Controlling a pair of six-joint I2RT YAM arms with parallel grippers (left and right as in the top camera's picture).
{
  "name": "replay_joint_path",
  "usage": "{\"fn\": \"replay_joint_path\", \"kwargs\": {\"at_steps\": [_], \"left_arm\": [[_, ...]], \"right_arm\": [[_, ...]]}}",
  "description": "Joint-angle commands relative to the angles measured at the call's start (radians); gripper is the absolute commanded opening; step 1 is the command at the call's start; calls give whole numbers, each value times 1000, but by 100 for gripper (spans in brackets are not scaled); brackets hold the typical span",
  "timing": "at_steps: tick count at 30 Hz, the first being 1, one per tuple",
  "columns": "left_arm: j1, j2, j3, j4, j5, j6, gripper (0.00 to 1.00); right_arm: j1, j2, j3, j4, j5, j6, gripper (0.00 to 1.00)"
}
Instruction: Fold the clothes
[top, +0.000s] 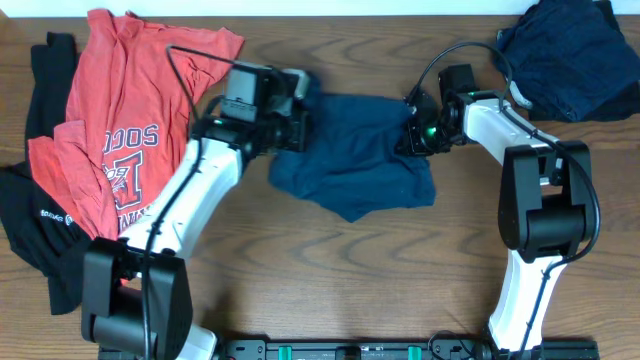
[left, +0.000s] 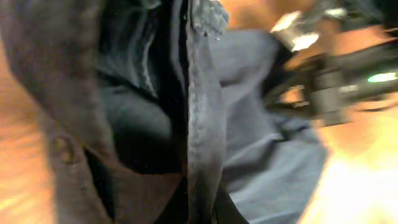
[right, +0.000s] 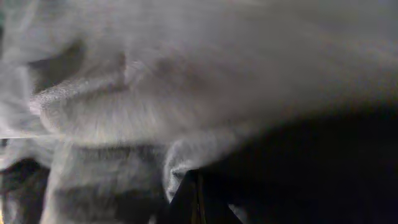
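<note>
**A:** Left gripper (top: 300, 98)?
**B:** Clamped on the navy garment (top: 360, 160) at its left hem, with the seam running between the fingers.
**A:** Right gripper (top: 412, 130)?
**B:** Pinched onto the opposite edge. That wrist view is blurred.
**A:** And the garment itself?
**B:** It lies rumpled on the table (top: 350, 270) between the arms. A red T-shirt (top: 130, 110) and a black garment (top: 45, 80) are at the left, and a dark blue heap (top: 575, 60) sits in the far right corner.

Wrist views blurred, filled by navy cloth (left: 273, 155) with the jaw tips showing at the bottom edge; dark clothes pile (top: 572, 52) cropped at top edge
</note>
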Motion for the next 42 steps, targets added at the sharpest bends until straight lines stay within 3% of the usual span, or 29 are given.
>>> {"fn": "replay_joint_path", "kwargs": {"at_steps": [1,8,19,35,42], "left_arm": [[-85,-7,13,66,100,-93,6],[-218,0,13,164,11,-100,6],[-230,0,13,199,-8,-114,6],[-231,44,13,192,-39,-114,6],[-253,67,13,216,-39,-121,6]], "right_arm": [[16,123,-47,3,119,11,1],[15,124,-47,2,107,10,1],[7,100,-34,2,-35,-2,1],[-167,-502,-32,-111,-43,-31,4],[-245,-538,-35,-158,-7,-27,4]]}}
